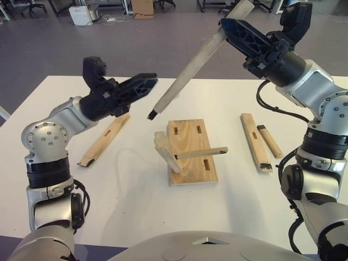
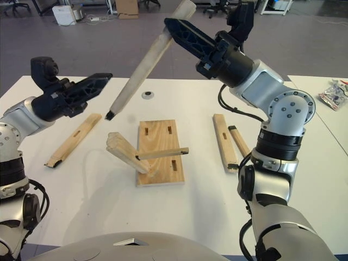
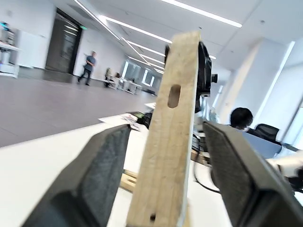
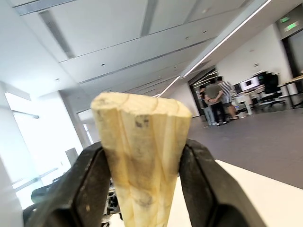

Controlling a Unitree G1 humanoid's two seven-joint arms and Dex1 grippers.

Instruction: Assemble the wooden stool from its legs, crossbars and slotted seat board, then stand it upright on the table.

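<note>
My right gripper [image 1: 227, 27] is shut on the thick end of a wooden leg [image 1: 190, 68], held high and slanting down toward the slotted seat board [image 1: 194, 163]. The leg's dark-tipped lower end hangs above the table just beyond the board. My left gripper [image 1: 148, 84] hovers open beside that lower end; in the left wrist view the leg [image 3: 165, 142] stands between its fingers [image 3: 102, 175] with gaps on both sides. On the board stands another leg [image 1: 166, 152], with a crossbar [image 1: 202, 153] sticking out of it.
A third leg [image 1: 105, 139] lies flat on the white table [image 1: 130, 206] at the left. A fourth leg [image 1: 254, 141] and a short crossbar [image 1: 270, 142] lie at the right. A small round metal part [image 2: 147, 95] sits near the far edge.
</note>
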